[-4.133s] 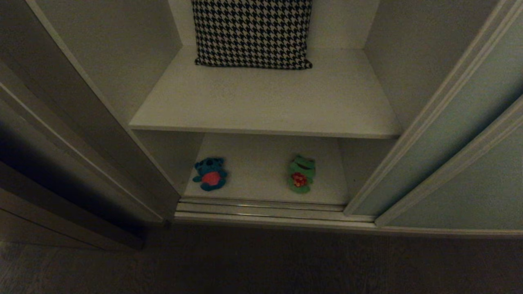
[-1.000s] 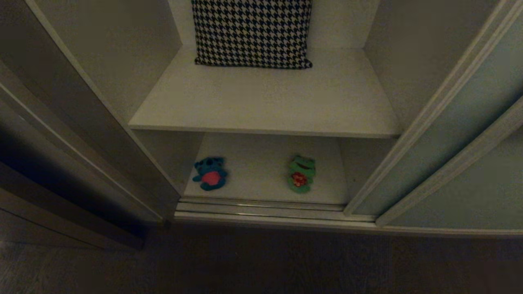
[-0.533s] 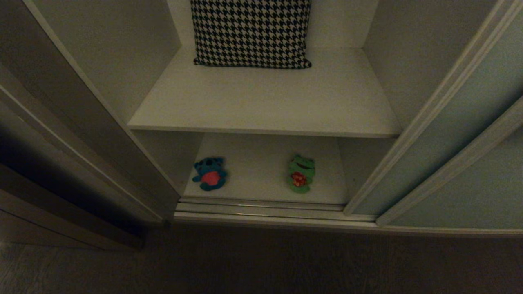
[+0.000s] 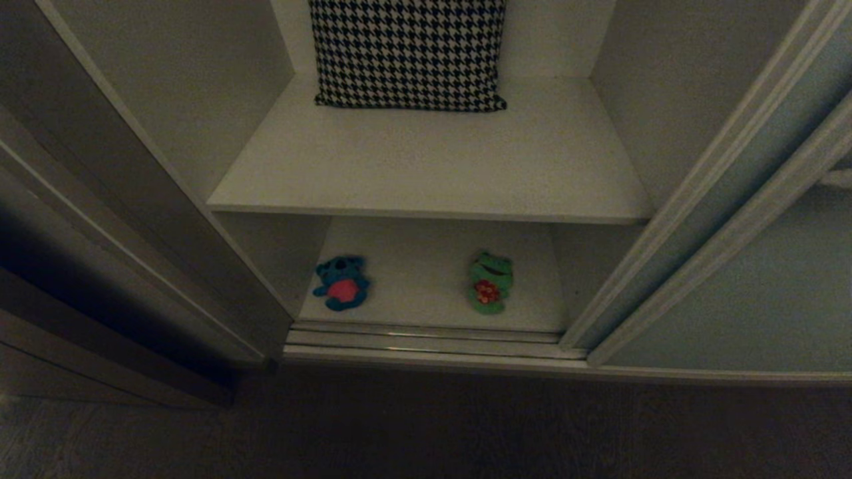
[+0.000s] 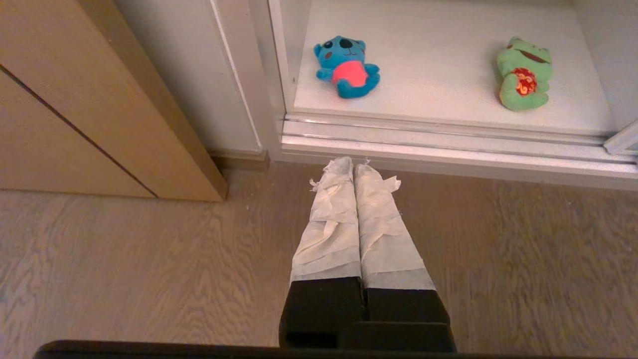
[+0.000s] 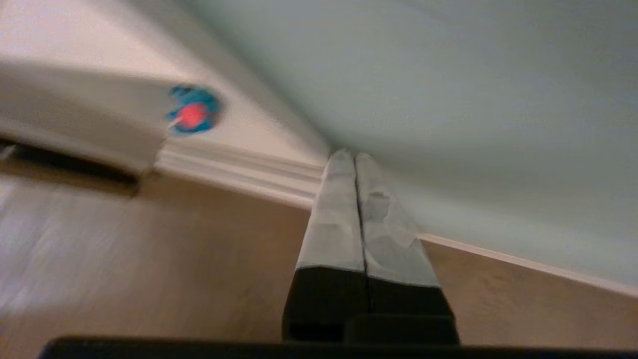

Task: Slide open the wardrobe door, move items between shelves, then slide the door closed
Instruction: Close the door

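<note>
So the tall pale grey-green sliding wardrobe door [image 4: 745, 293] sits off to the right, closet open. Both plush toys, green frog [image 4: 491, 282] and small teal bear [image 4: 342, 283], lie on the bottom white shelf [image 4: 426, 303], so moving's probably already done. Right gripper [image 6: 355, 158] clenched empty against the door, left gripper [image 5: 353, 167] clenched too, low over the floor

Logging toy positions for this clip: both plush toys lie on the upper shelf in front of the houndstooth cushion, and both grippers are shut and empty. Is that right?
Not quite. The blue bear and green frog lie on the lower shelf; only the houndstooth cushion is on the upper shelf, as the head view shows. The left gripper and right gripper are indeed shut and empty.
</note>
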### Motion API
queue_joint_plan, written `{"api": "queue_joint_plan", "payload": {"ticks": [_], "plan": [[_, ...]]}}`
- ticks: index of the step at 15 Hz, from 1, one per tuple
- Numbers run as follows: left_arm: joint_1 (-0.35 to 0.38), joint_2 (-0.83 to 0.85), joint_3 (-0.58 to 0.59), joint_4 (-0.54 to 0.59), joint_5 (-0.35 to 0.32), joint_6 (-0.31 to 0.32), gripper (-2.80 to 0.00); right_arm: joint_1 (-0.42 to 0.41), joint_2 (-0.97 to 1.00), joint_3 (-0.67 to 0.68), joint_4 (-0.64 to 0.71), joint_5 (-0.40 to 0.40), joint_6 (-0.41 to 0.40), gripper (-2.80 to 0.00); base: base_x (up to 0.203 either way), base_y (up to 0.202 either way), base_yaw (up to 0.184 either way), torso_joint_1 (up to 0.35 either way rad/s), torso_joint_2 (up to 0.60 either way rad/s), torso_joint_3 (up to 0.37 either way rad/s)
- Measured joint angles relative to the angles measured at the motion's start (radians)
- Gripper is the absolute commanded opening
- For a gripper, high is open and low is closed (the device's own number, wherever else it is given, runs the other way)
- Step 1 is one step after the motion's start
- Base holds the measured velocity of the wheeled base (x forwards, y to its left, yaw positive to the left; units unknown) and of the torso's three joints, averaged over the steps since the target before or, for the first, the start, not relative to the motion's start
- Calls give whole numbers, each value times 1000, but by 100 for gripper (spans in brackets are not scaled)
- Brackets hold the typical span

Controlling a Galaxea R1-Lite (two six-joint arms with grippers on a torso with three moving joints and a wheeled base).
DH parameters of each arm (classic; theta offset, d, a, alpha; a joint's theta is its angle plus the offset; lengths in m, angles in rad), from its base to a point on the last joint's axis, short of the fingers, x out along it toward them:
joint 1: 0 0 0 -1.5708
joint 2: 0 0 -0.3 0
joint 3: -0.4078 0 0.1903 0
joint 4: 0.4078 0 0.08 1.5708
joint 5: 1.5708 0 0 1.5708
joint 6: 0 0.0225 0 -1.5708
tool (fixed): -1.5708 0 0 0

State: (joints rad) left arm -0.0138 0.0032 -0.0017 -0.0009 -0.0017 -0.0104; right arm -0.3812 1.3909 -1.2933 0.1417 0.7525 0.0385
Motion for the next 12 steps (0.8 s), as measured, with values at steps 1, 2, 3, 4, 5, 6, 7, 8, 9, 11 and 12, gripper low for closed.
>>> {"api": "queue_joint_plan", "payload": {"ticks": [1, 2, 3, 4, 5, 6, 7, 8, 9, 11, 12], "plan": [[0, 0, 0, 0, 0, 0, -280, 54, -3, -1, 0, -25, 0, -280, 0, 0, 0, 0, 0, 0], [0, 0, 0, 0, 0, 0, -280, 113, -8, -2, 0, -61, 1, -280, 0, 0, 0, 0, 0, 0], [0, 0, 0, -1, 0, 0, -280, 171, -15, -2, 1, -100, 1, -280, 0, 0, 0, 0, 0, 0], [0, 0, 0, 0, 0, 0, -280, 233, -28, 0, 3, -140, 2, -280, 0, 0, 0, 0, 0, 0], [0, 0, 0, 0, 1, 0, -280, 298, -48, 7, -7, -170, -3, -280, 0, 0, 0, 0, 0, 0], [0, 0, 0, 1, 0, 0, -280, 358, -78, 25, -12, -188, -4, -280, 0, 0, 0, 0, 0, 0], [0, 0, 0, 0, 0, 0, -280, 416, -113, 47, -8, -208, -6, -280, 0, 0, 0, 0, 0, 0], [0, 0, 0, 0, 0, 0, -280, 469, -151, 73, -4, -235, -7, -280, 0, 0, 0, 0, 0, 0], [0, 0, 0, 0, 0, 0, -280, 511, -189, 102, -3, -269, -12, -280, 0, 0, 0, 0, 0, 0], [0, 0, 0, 0, 0, 0, -280, 553, -251, 154, -1, -339, -32, -280, 0, 0, 0, 0, 0, 0], [0, 0, 0, 0, 0, 0, -280, 560, -275, 171, 0, -357, -33, -280, 0, 0, 0, 0, 0, 0]]}}
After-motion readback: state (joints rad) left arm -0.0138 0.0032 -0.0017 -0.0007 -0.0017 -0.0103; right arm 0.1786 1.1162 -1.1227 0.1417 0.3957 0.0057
